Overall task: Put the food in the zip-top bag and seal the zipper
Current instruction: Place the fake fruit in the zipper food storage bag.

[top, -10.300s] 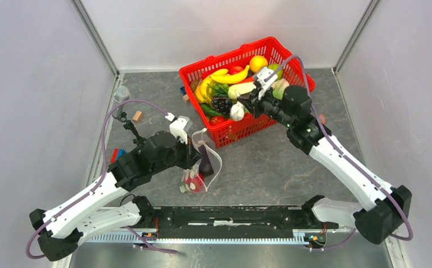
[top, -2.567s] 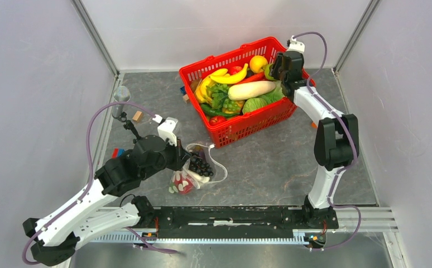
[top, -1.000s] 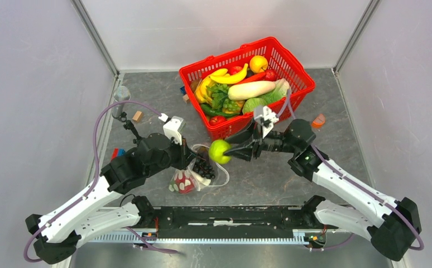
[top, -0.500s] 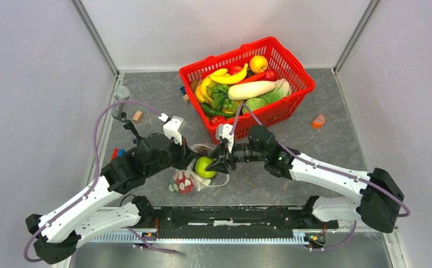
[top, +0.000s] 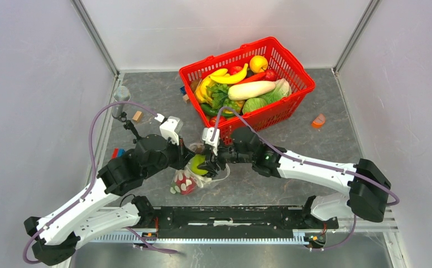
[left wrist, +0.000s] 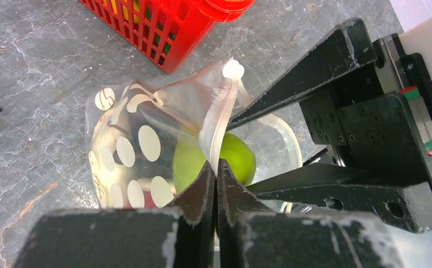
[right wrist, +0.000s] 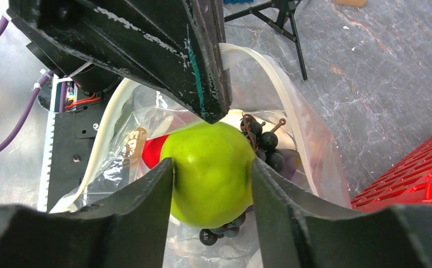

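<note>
Near the right fingers, the left gripper's (left wrist: 215, 167) black tip overhangs the bag mouth, just above the fruit. Beyond them a small black tripod (right wrist: 283, 22) stands on the grey marbled tabletop (left wrist: 35, 84). A red plastic lattice basket (left wrist: 163, 22) lies past the left fingers, apart from the bag.

Left jaws are clenched on the whitish zipper strip (left wrist: 216, 128) of the clear white-dotted plastic bag (left wrist: 130, 134), holding its mouth open.

Right gripper (right wrist: 211, 162): fingers half spread, pressing both sides of a round green toy pear (right wrist: 205, 184) at the bag mouth. Dark purple toy grapes (right wrist: 267, 145) and a red toy fruit (right wrist: 153, 151) lie beneath it.
</note>
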